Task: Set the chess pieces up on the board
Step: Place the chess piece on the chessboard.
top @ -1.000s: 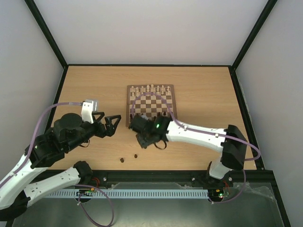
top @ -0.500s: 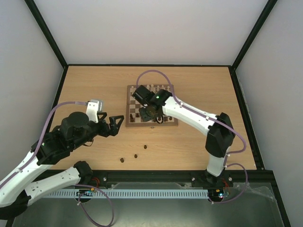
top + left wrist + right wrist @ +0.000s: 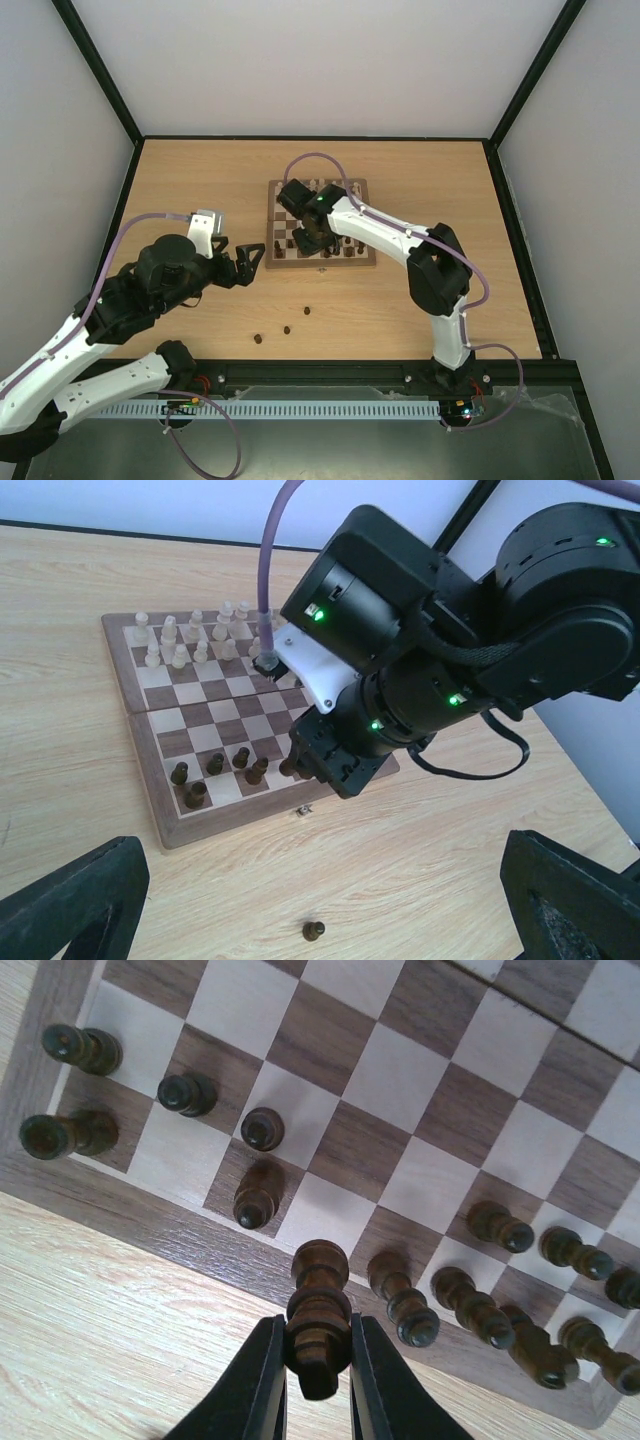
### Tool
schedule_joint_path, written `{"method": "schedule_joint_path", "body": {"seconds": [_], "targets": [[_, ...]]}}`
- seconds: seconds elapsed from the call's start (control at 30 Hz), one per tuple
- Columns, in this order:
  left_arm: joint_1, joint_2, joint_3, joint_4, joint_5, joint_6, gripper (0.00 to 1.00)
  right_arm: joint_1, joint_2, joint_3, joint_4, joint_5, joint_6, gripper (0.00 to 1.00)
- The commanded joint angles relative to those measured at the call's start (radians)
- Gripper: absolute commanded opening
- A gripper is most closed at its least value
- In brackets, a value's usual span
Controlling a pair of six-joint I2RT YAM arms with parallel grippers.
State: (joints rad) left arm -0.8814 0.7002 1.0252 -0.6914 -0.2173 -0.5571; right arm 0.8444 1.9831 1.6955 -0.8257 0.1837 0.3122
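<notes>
The board (image 3: 366, 262) lies mid-table, with several dark chess pieces (image 3: 260, 1128) standing on its near rows. My right gripper (image 3: 317, 1335) is shut on a dark brown piece (image 3: 318, 1305), hanging over the board's near border (image 3: 150, 1210) beside a row of dark pieces (image 3: 402, 1305). Seen from the left wrist, that gripper (image 3: 300, 760) hovers low over the near rows. My left gripper (image 3: 320, 900) is open and empty over the table left of the board. Three loose dark pieces (image 3: 306, 312), (image 3: 286, 329), (image 3: 257, 339) lie on the table in front.
Cream-white pieces (image 3: 318, 187) fill the board's far rows. A small metal clasp (image 3: 303, 807) sits at the board's near edge. One loose dark piece (image 3: 314, 931) lies between my left fingers' span. Black frame rails edge the table.
My right arm has swung from the table in front of the board up over the board's near rows, carrying the dark piece. My left gripper has edged slightly toward the board.
</notes>
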Motion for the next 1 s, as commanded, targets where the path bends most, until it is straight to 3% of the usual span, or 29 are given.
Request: {"method": "schedule_joint_path", "body": {"seconds": [0.0,0.97], "targets": [[-0.001,0.005,-0.020,0.032,-0.017,0.010,1.00,-0.004,0.039,0.041,-0.050,-0.024,-0.030,0.04],[-0.001,0.013,-0.027,0.034,-0.016,0.011,0.99,-0.035,0.085,0.009,-0.007,-0.035,-0.032,0.09]]}}
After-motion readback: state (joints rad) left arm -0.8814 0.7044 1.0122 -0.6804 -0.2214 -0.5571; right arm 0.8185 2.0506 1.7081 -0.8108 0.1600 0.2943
